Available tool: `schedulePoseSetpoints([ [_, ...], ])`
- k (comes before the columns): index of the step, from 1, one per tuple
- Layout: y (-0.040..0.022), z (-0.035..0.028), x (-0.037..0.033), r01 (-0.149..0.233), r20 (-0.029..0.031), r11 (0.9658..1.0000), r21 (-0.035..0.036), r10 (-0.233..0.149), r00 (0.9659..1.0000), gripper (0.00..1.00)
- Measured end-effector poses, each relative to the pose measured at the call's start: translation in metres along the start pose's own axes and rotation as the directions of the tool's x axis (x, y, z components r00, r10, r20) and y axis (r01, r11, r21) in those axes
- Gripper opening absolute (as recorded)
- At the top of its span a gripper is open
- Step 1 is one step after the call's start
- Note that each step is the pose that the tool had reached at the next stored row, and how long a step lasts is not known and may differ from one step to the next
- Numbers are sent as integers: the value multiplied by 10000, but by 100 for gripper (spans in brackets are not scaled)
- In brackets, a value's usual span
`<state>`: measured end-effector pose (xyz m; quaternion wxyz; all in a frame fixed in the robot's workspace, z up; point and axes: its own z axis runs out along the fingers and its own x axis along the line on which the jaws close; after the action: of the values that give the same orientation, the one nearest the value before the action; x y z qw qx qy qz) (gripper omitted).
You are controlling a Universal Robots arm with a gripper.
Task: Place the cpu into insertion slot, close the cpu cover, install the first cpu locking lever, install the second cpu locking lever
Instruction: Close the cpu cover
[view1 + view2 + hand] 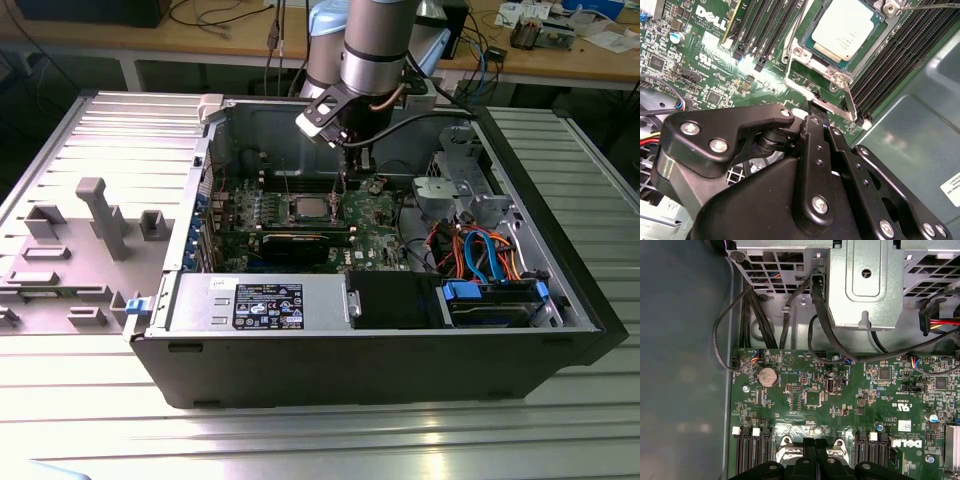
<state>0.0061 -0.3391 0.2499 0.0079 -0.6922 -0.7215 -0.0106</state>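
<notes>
Fingers (816, 131) pressed together, nothing visibly between them. Tips sat at the thin metal lever (835, 107) along one edge of the insertion slot (799, 51); couldn't tell whether they touched it. The cpu (846, 29) lay flat in that slot, w/ the cpu cover (826, 64) framing it, on the green board (840, 390) inside an open PC case (400, 350) resting on the ribbed surface (300, 440).

Exterior view overlooks the open case (350, 372); both wrist views closely share motherboard (840, 405).
</notes>
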Motion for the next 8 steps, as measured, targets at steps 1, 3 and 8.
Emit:
schedulePoseSetpoints([
  [1,-2,0,0,0,0,10000,0,0,10000,11],
  [3,-6,0,0,-1,1,10000,0,1,10000,11],
  [8,-31,0,1,0,0,10000,0,0,10000,11],
])
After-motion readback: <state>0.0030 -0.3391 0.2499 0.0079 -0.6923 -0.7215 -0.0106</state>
